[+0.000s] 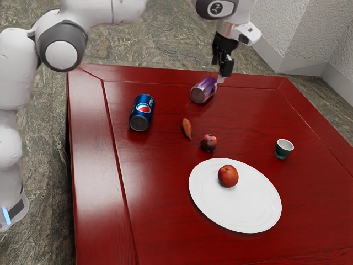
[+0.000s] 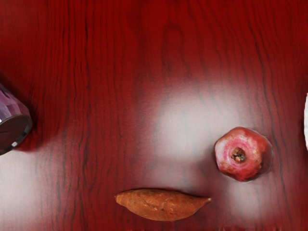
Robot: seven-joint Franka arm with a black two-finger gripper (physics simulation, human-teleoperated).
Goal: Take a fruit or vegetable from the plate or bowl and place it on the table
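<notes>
Red wood makes up the table (image 1: 160, 193), and my gripper (image 1: 222, 63) hangs in the air near its far edge in the exterior view. My jaws are apart with a gap between them, and they have hold of nothing. The round red-orange fruit (image 1: 228, 176) sits on the white plate (image 1: 255, 212), closer to the rim by the pomegranate (image 1: 208, 143) than to the rim across from it. Bare plate lies on the other side of the fruit, toward the exterior view's right and bottom.

There is plenty of open table between the plate and the long groove on the exterior view's left. More open wood lies between the purple can (image 1: 203, 91) and the small green cup (image 1: 283, 149). The space from the pomegranate to the sweet potato (image 1: 187, 128) is small, but they do not touch. In the exterior view I also see the blue can (image 1: 142, 112), lying well apart from the plate.

My wrist view looks down on the pomegranate, so I see the little brown bit in its pink middle. It shows the sweet potato's two pointy ends, the purple can's dark end, and a thin bit of white past the pomegranate.
</notes>
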